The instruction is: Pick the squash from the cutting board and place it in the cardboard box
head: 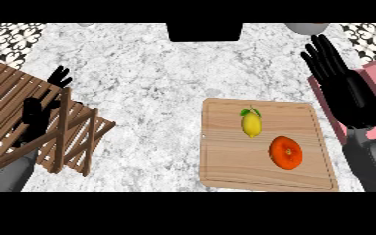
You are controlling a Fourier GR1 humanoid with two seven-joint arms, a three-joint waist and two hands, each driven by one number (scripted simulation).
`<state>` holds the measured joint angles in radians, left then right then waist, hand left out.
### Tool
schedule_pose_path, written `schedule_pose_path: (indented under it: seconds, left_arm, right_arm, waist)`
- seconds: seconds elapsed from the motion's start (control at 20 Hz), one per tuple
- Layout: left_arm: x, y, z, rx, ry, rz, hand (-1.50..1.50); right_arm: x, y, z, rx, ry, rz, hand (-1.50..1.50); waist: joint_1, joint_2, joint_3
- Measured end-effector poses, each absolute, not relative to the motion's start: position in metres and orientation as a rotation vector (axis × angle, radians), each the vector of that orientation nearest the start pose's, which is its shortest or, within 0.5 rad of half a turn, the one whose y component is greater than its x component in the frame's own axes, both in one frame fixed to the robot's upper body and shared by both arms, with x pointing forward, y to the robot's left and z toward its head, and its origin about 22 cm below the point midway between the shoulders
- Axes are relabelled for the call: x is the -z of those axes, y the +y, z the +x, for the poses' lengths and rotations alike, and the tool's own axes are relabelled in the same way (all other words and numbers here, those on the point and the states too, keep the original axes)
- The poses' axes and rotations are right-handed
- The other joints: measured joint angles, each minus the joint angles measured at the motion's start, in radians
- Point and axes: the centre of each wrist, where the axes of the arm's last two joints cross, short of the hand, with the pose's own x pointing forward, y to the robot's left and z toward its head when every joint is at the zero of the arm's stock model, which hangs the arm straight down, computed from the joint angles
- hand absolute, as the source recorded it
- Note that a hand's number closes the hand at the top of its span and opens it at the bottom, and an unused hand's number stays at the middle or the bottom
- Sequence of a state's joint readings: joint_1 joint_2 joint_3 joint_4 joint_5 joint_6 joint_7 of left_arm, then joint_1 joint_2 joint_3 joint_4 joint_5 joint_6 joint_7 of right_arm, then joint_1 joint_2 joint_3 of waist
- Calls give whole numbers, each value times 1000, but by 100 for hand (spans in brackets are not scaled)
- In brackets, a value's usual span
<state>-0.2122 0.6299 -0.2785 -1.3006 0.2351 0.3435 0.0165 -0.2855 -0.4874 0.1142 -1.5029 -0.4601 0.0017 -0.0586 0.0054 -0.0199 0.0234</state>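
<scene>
- A rectangular light wooden cutting board (220,172) with a shallow groove round its rim lies on the grey-white marbled stone counter (154,79), towards the right of the head view
- On the board's upper middle lies a small yellow oval lemon (251,124); its long axis runs up and down the view, away from the robot, with its green stem end pointing to the far side
- Just beside it, lower right and apart from it, sits a round orange-red fruit (286,153), also on the board
- The right hand (343,82) is black, with its fingers straight and spread, pointing to the far side; it shows above the board's right edge, near the lemon but not touching it, and holds nothing
- Beneath that hand and forearm a pink flat object (365,73) shows at the right edge; what it is cannot be told
- At the left stands a brown slatted wooden crate (73,134), tilted in the view
- The left hand (57,77) shows partly behind the crate's slats, fingers up and apart, holding nothing
- A black rectangular object (204,31) sits at the counter's far edge
- No labels or writing can be read on anything
</scene>
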Motion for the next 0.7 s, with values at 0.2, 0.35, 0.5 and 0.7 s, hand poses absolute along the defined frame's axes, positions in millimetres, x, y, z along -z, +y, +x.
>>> schedule_pose_path:
  seconds: [0.2, 0.35, 0.5, 0.7]
  left_arm:
    - [-42, 329, 288, 360, -1655, 364, 0]
    - [-40, 344, 277, 408, -1647, 357, 0]
    - [-39, 350, 270, 426, -1634, 343, 0]
    - [-42, 349, 270, 437, -1633, 308, 0]
  right_arm:
    - [-119, -312, 289, -150, -1857, -72, -150]
    - [-145, -348, 276, -177, -1876, -342, -150]
    - [-143, -372, 254, -233, -1793, -555, -150]
    - [-131, -382, 217, -351, -1779, -705, -150]
  waist:
    - [-32, 7, -33]
    - [-73, -6, -36]
    - [-91, -5, -33]
    - [-86, 4, -33]
